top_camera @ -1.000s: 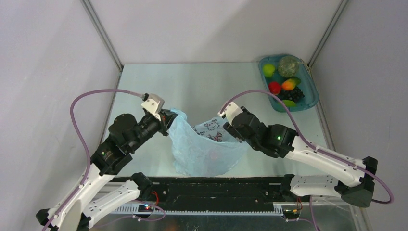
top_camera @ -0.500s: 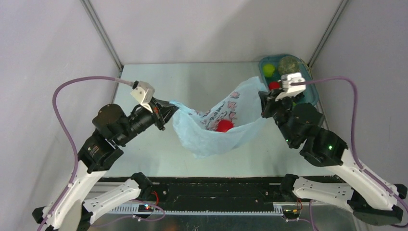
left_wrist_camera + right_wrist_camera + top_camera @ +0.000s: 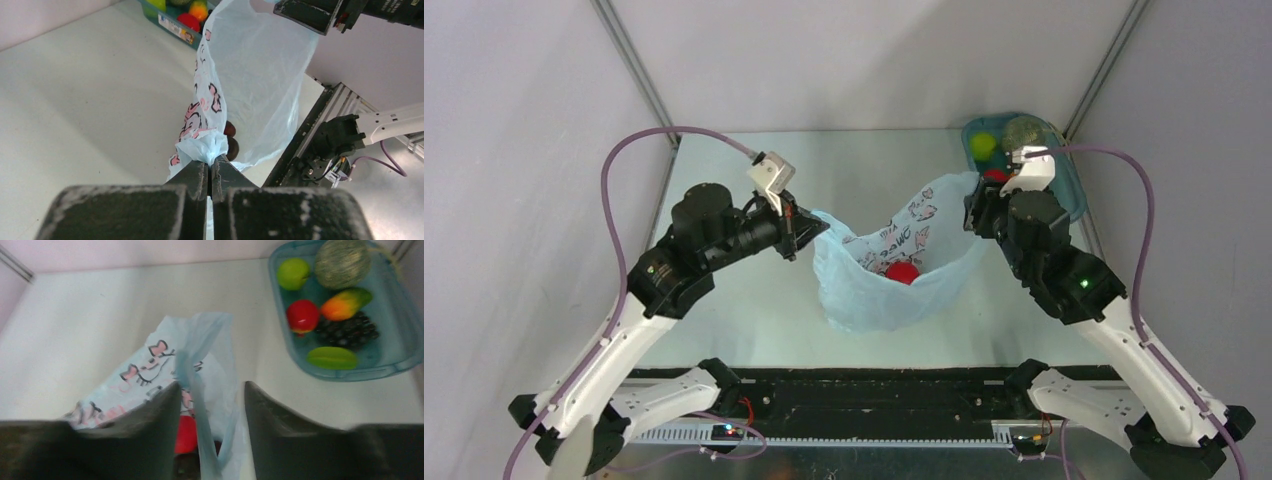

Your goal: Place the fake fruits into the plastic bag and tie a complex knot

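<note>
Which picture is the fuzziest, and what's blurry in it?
Right wrist view: the right gripper is a smeary dark blob and the plastic bag hazy. Left wrist view: left gripper fuzzy up close, bag sharper. Top external view: clear, evenly lit.

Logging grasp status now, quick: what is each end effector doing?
Left end effector: closed, pinching the plastic bag.
Right end effector: open, handle strip passing through the gap.

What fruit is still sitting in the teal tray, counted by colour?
Lime green: 2, the round fruit and the flat fruit
Red: 1, the red fruit
Orange-yellow: 1, the orange-yellow fruit
Dark purple: 1, the grape bunch
Grey-green, netted: 1, the melon
Total in the tray: 6
</note>
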`<state>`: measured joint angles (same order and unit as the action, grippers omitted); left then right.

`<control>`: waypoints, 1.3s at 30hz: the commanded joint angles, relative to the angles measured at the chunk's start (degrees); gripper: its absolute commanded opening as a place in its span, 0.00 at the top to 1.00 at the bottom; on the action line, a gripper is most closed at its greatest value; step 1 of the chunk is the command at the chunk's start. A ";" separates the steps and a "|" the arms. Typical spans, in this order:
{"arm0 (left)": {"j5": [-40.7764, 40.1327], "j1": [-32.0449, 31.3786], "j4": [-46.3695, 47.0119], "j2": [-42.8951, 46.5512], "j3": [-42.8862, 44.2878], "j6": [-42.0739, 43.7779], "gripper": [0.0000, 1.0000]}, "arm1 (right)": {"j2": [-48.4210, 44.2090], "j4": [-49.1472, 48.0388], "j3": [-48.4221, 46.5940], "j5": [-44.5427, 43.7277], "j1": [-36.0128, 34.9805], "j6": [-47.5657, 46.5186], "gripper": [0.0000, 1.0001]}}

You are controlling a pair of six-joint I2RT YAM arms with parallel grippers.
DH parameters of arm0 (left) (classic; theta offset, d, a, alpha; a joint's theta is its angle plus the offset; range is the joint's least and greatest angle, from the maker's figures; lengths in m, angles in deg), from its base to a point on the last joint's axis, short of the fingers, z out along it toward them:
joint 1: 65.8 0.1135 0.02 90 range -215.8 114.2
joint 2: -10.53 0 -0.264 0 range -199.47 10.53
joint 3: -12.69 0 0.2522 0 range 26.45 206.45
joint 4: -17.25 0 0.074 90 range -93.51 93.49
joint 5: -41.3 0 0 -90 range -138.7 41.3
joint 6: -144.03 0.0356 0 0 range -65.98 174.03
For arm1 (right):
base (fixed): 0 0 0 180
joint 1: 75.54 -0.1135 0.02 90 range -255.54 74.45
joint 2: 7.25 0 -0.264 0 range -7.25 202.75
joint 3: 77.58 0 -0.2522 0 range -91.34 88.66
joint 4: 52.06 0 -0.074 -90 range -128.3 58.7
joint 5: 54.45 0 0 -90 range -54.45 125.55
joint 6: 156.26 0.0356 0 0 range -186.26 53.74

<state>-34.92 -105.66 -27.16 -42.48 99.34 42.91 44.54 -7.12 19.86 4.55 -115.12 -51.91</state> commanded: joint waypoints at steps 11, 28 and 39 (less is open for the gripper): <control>3.18 1.51 0.11 1.16 0.80 2.73 1.00 | -10.44 -12.87 0.76 20.21 -1.90 -17.10 0.01; 6.64 1.69 3.53 3.08 -2.21 4.01 1.00 | 10.04 -28.31 0.76 46.82 -15.89 -22.10 0.01; 6.78 1.89 8.61 4.85 -5.02 -0.07 1.00 | 15.24 -39.40 6.20 35.73 -23.47 -19.30 0.01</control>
<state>-28.96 -104.26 -23.42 -38.83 94.97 45.10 59.40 -37.59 23.77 47.72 -135.88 -71.96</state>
